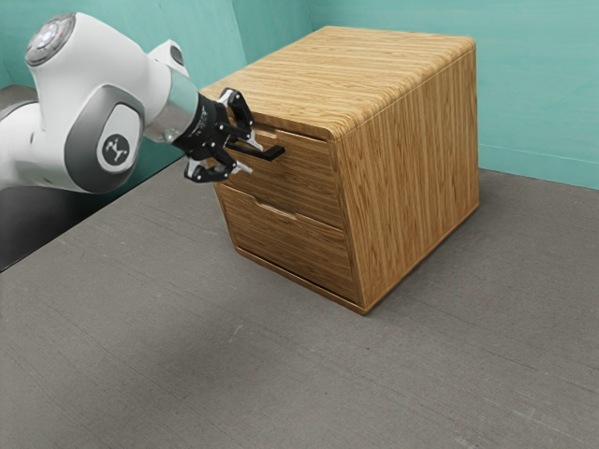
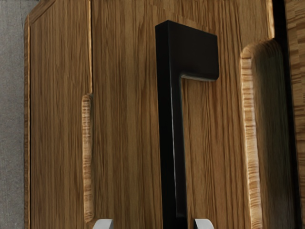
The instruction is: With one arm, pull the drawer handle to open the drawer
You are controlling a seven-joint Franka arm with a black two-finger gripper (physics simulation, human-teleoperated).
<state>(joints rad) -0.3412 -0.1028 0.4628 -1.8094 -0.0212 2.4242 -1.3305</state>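
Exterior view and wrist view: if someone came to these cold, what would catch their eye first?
The wooden cabinet fills the middle of the exterior view, with the white arm reaching in from that view's left. At the top drawer, the black handle sits between the fingers of the open gripper. In the wrist view the handle is a dark bar along the wood grain, with pale fingertips either side, not touching it.

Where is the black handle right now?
In the exterior view the handle sits on the top drawer's front, left of the view's centre, between the fingers of the open gripper.
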